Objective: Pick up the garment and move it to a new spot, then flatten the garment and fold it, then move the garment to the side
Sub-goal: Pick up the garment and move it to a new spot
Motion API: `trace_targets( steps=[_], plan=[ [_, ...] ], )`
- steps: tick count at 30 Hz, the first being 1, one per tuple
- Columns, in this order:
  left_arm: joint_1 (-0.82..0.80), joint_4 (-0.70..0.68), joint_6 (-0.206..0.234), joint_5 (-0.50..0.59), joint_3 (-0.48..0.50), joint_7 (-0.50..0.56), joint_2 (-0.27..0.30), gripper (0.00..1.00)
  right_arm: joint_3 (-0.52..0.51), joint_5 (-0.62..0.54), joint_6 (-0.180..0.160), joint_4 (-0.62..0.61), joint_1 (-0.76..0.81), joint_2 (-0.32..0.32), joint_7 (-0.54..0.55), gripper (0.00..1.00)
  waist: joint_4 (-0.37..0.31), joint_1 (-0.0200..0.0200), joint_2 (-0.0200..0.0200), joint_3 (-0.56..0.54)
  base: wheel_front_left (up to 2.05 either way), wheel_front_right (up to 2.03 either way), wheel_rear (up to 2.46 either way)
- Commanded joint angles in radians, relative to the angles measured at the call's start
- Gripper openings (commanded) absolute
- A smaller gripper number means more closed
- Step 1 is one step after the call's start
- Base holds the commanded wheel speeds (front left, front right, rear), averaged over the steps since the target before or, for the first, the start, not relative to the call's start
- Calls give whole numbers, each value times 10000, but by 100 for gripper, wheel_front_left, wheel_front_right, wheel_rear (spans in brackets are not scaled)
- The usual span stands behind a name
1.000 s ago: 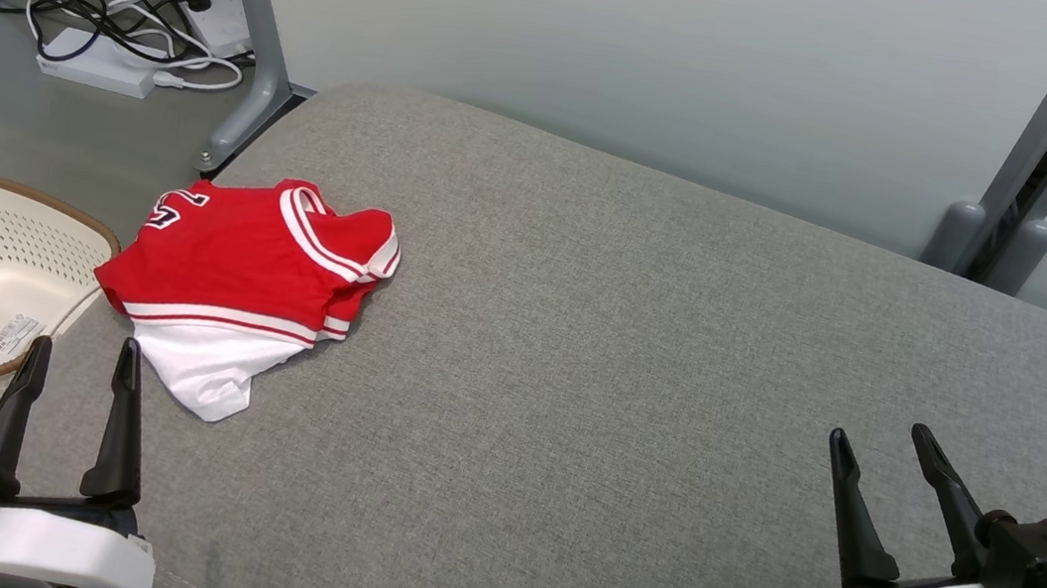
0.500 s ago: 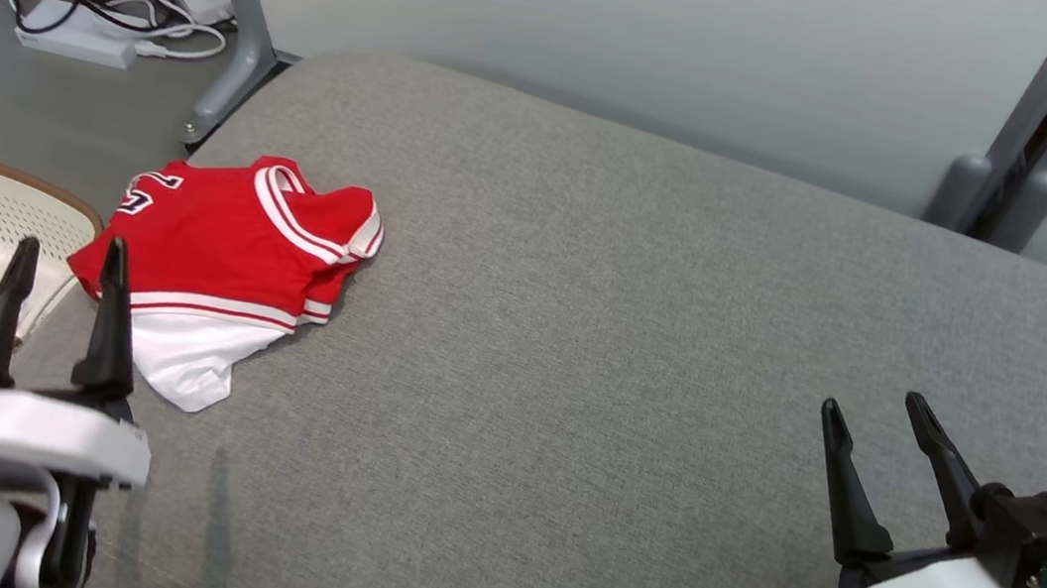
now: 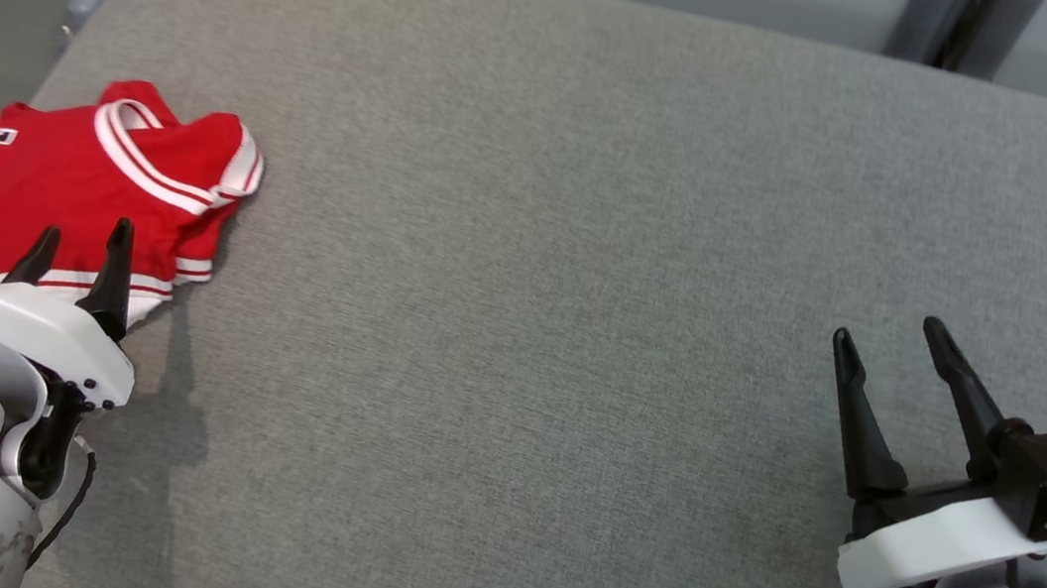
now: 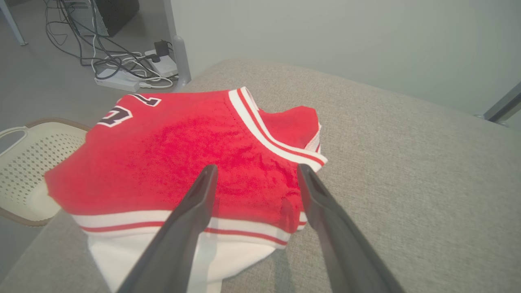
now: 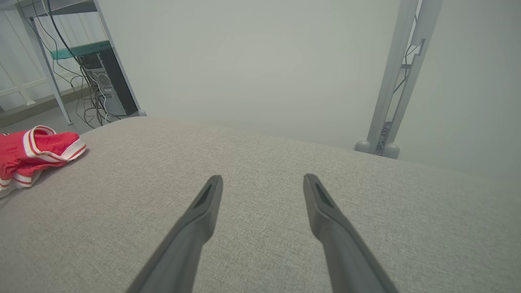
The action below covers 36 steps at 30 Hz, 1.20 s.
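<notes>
Okay, the jersey (image 3: 79, 170) sits at the left edge of the counter (image 3: 541, 236), your left hand (image 3: 87, 230) wide open over its near hem. Come down low and pinch every layer. Your right hand (image 3: 886, 331) is wide too, well apart.

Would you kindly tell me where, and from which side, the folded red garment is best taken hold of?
Probably the stacked red layers just above the striped hem, where the garment looks thickest. Come down from the near side with the left gripper, whose open fingers straddle that spot; the flat white panel offers less to pinch.
</notes>
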Motion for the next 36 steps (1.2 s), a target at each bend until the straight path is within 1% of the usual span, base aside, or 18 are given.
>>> trace_targets(
  steps=[1, 6, 11, 12, 13, 19, 22, 25, 27, 30, 31, 32, 36],
  plan=[
    [-311, 475, -156, -121, 0, 83, 13, 100, -21, -40, 1, -101, -197, -96, 16, 100, -328, 0, 0, 541, 0, 0, 0],
    [-995, 2150, -544, -420, 52, 199, -200, 100, 5, -35, 1, -223, -495, -236, 52, 100, -446, 0, 0, 1010, 0, 0, 0],
    [-1355, 3369, -739, -519, 4, 152, -337, 100, -26, -37, 1, -169, -636, -258, 75, 100, -463, 0, 0, 1156, 0, 0, 0],
    [-1404, 3545, -797, -526, -19, 96, -364, 46, -33, -37, 1, -160, -653, -257, 81, 100, -466, 0, 0, 1166, 0, 0, 0],
    [-1470, 3695, -837, -525, -33, -4, -368, 0, -41, -32, 1, -143, -656, -253, 76, 100, -468, 0, 0, 1158, 0, 0, 0],
    [-1867, 4042, -940, -326, 3, -1277, -109, 0, -124, 31, 1, -59, -511, -195, -37, 100, -442, 0, 0, 893, 0, 0, 0],
    [-1929, 3939, -845, -279, 89, -1580, -34, 0, -172, 55, 1, -7, -444, -171, -64, 100, -414, 0, 0, 724, 0, 0, 0],
    [-1870, 3464, -674, -172, 325, -1788, 167, 0, -233, 85, 1, 68, -330, -143, -139, 100, -375, 0, 0, 366, 0, 0, 0],
    [-1710, 2843, -477, -26, 566, -1829, 330, 0, -264, 93, 1, 149, -199, -99, -171, 100, -354, 0, 0, 93, 0, 0, 0],
    [-1127, 1443, -94, 343, 1067, -1821, 445, 0, -308, 162, 1, 200, -61, -38, -249, 100, -355, 0, 0, -348, 0, 0, 0],
    [-892, 963, 43, 478, 1201, -1823, 442, 0, -322, 192, 1, 240, -2, -13, -277, 100, -362, 0, 0, -506, 0, 0, 0],
    [-368, -66, 337, 746, 1468, -1825, 408, 0, -331, 201, 1, 303, 136, 25, -336, 100, -399, 0, 0, -816, 0, 0, 0],
    [896, -2004, 894, 1202, 1679, -1829, 300, 0, -383, 302, 1, 415, 415, 88, -423, 100, -486, 0, 0, -1368, 0, 0, 0]
  ],
)
